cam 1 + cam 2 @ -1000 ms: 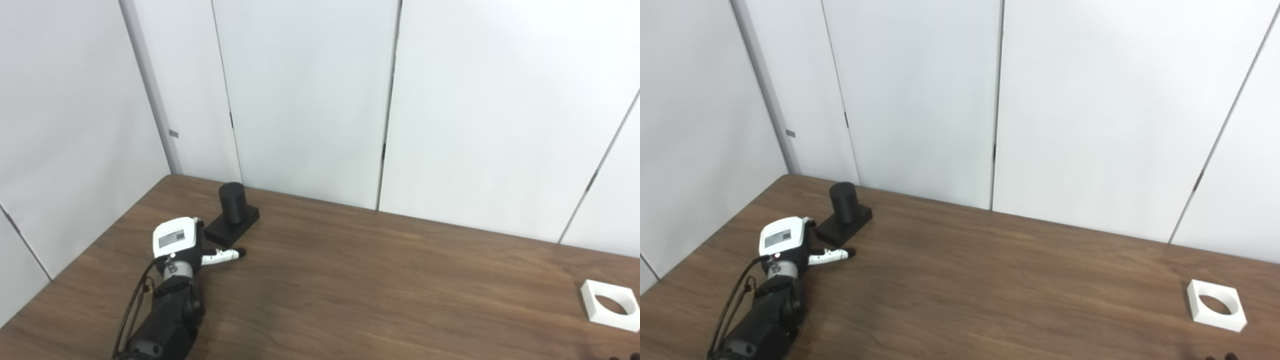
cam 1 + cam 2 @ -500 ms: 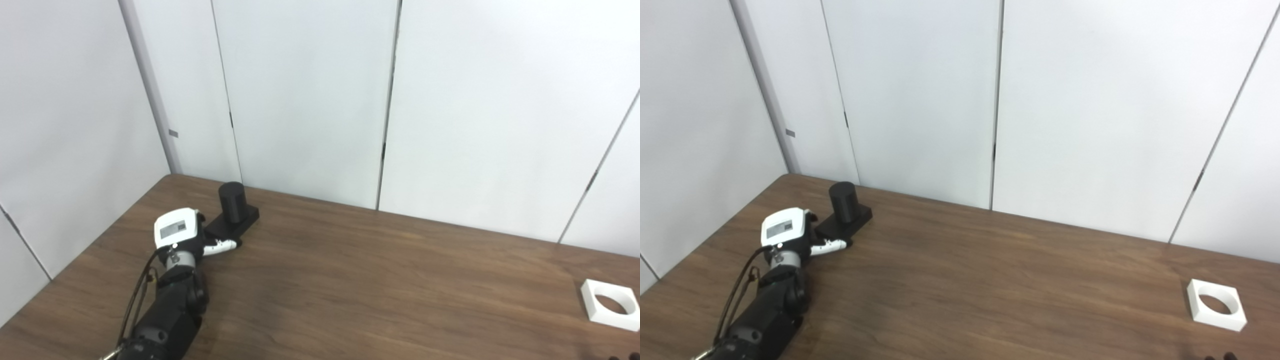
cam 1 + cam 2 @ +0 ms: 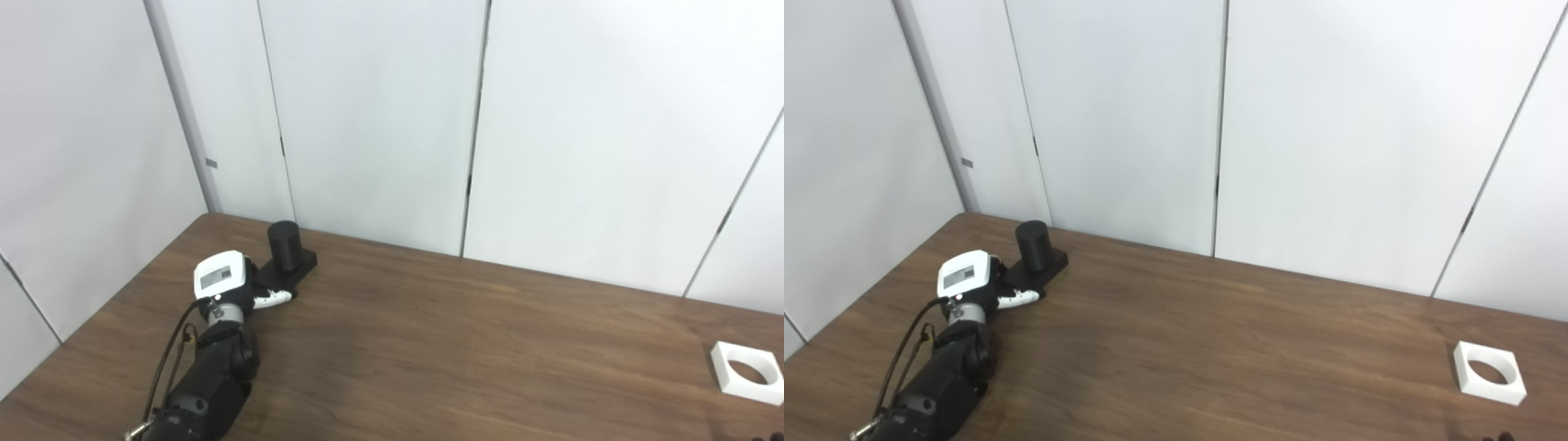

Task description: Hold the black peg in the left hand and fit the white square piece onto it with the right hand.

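At the table's far left corner, the left hand (image 3: 228, 283) had moved forward over the last second and now sat against the near end of the peg's (image 3: 283, 245) flat black base, thumb along its front edge. Whether it gripped could not be told. Grasping looked imminent. Far right, the white square (image 3: 746, 381) lay untouched; only dark fingertips of the right hand (image 3: 1494, 437) showed, state unclear. Brown wooden table (image 3: 465, 343), plain white wall panels (image 3: 367, 116).
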Robot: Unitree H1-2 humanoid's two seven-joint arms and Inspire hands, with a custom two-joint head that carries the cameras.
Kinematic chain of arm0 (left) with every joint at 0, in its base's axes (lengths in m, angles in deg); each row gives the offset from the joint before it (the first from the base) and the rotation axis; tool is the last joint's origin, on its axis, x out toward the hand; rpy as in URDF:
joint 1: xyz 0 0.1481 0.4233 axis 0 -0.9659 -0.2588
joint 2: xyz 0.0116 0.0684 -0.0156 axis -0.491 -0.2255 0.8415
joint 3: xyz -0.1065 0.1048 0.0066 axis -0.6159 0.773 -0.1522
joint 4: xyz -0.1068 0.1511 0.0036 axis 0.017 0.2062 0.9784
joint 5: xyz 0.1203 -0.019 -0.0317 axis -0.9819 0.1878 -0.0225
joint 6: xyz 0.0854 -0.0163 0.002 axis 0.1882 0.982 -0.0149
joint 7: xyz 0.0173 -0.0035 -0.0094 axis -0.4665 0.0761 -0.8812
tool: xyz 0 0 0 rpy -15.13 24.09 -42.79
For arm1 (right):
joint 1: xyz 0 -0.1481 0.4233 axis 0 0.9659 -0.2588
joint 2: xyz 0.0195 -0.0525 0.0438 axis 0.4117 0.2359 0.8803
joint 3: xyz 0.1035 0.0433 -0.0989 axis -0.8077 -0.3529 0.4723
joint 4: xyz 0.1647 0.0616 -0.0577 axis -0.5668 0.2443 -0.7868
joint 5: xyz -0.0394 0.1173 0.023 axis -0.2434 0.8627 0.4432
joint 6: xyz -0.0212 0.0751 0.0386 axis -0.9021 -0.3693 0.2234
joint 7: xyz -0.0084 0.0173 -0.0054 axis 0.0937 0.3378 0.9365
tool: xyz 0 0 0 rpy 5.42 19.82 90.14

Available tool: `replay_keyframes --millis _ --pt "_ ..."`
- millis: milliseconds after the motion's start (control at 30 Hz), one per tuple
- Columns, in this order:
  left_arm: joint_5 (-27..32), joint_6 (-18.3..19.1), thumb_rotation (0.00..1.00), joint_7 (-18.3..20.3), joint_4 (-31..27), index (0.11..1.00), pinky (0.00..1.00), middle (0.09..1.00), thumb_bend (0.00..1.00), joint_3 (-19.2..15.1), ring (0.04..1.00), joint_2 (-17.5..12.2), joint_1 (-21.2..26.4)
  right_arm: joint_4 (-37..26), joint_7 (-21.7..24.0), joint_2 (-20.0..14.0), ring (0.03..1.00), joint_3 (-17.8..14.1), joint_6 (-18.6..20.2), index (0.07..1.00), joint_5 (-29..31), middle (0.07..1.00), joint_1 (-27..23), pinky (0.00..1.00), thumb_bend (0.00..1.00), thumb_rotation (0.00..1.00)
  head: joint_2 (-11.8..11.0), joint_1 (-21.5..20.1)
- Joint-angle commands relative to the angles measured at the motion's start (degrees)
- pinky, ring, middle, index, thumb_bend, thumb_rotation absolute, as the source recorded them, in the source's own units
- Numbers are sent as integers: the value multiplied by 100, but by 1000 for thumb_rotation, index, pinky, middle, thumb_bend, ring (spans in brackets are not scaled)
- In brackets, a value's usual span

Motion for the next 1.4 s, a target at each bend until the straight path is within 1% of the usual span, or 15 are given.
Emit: replay_keyframes --millis 0,33,67,133,267,500,700,833,933,1000,1200,1267,1367 --pt "57 -190 284 -237 -35 555 845 764 726 -20 817 -163 233 -78 112 88 1000 61 5 1000 108 995 40 1000 699 1000 6 5" --pt "85 -237 187 -270 -32 523 856 760 626 -16 816 -166 229 -103 97 105 1000 62 37 1000 135 996 31 1000 698 1000 6 5" --pt "127 -304 136 -336 -21 507 866 755 575 -24 815 -163 225 -125 88 119 1000 63 69 1000 177 997 22 1000 699 1000 6 5" --pt "204 -410 87 -448 2 491 890 743 535 -38 807 -158 221 -155 59 148 1000 57 117 1000 238 997 8 1000 696 1000 6 5" --pt "378 -609 64 -634 13 482 931 731 527 -109 809 -126 203 -200 7 143 1000 77 171 1000 151 1000 21 1000 703 1000 6 5" --pt "392 -677 50 -787 45 481 921 706 524 -79 794 -130 215 -188 -7 145 1000 77 173 1000 158 1000 16 1000 696 1000 20 -10" --pt "544 -841 50 -797 -16 482 890 698 524 -151 788 -127 171 -176 -1 146 1000 83 181 1000 204 1000 3 1000 684 1000 52 -63" --pt "741 -898 50 -688 -372 483 886 690 524 -232 778 -62 28 -162 -33 156 1000 80 186 1000 179 999 3 1000 696 1000 65 -79" --pt "876 -754 50 -322 -939 485 926 707 521 -230 803 15 -146 -168 -20 156 1000 88 199 1000 222 1000 4 1000 686 1000 93 -126" --pt "985 -633 50 -45 -1361 485 930 717 519 -250 812 80 -273 -201 -32 158 1000 97 236 1000 214 1000 10 1000 675 1000 111 -153" --pt "1038 -301 52 718 -2518 486 857 712 515 -164 787 198 -592 -288 -85 174 1000 126 341 1000 197 1000 28 1000 686 1000 158 -245" --pt "1063 -288 52 908 -2828 487 829 715 515 -143 784 237 -687 -297 -96 176 1000 135 359 1000 205 1000 26 1000 689 1000 174 -274" --pt "1183 -278 51 1195 -3339 486 781 720 513 -126 777 326 -877 -331 -138 204 1000 149 408 1000 175 1000 21 1000 656 1000 200 -342"
